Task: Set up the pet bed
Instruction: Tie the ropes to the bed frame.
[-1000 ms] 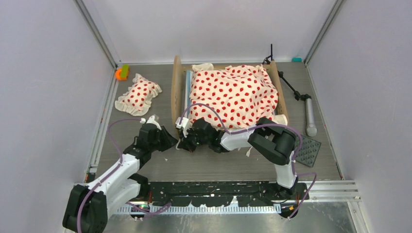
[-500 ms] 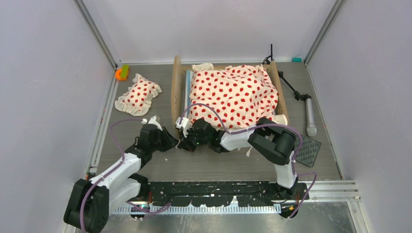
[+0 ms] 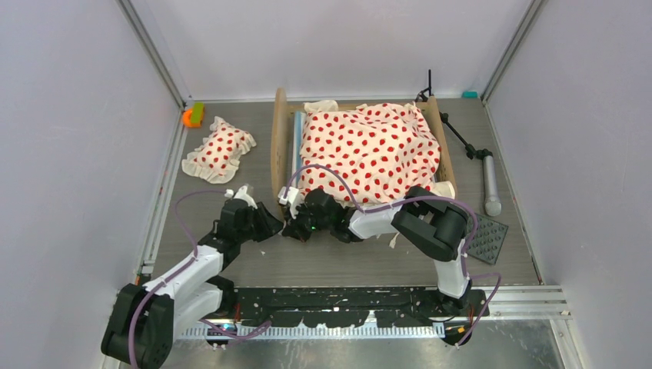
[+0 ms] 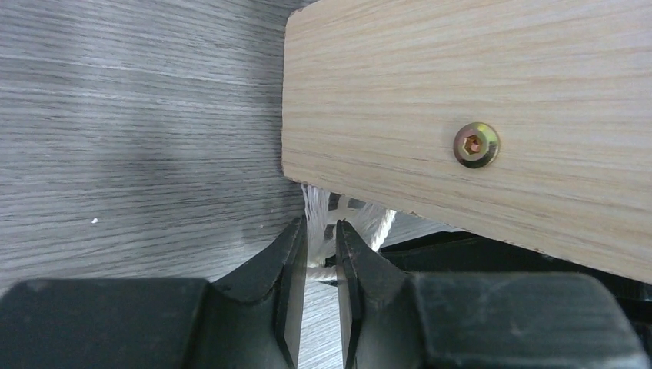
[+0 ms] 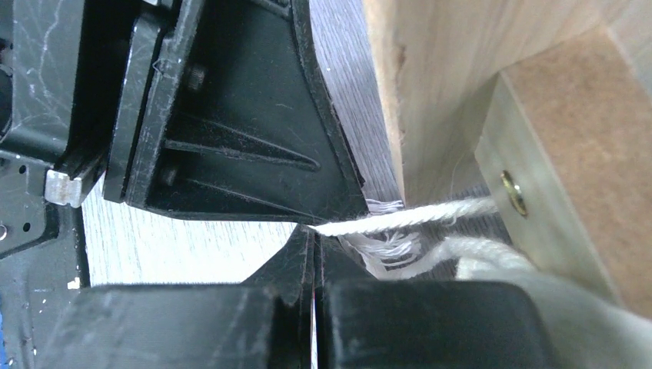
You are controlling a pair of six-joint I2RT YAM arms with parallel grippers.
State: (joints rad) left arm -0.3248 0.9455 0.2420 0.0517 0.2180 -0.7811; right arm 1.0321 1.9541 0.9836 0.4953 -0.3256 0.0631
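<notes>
The pet bed (image 3: 278, 146) stands at the back middle, its light-wood frame draped with cream red-dotted bedding (image 3: 369, 150). Both grippers meet at its near left corner. My left gripper (image 4: 321, 225) sits just under the wooden end board (image 4: 461, 92), its jaws a narrow gap apart with the frayed white cord (image 4: 315, 207) between the tips. My right gripper (image 5: 315, 231) is shut, pinching the end of a taut white cord (image 5: 415, 217) that runs out from the frame. In the top view the left gripper (image 3: 269, 225) and right gripper (image 3: 291, 228) almost touch.
A dotted pillow (image 3: 217, 149) lies left of the bed, with an orange and green item (image 3: 192, 115) behind it. A black tripod stand (image 3: 477, 157) and a dark studded mat (image 3: 488, 237) lie to the right. Grey walls close in the table.
My left arm has crept slightly toward the bed corner and its jaws have eased a little apart. The right arm and the bedding have not moved.
</notes>
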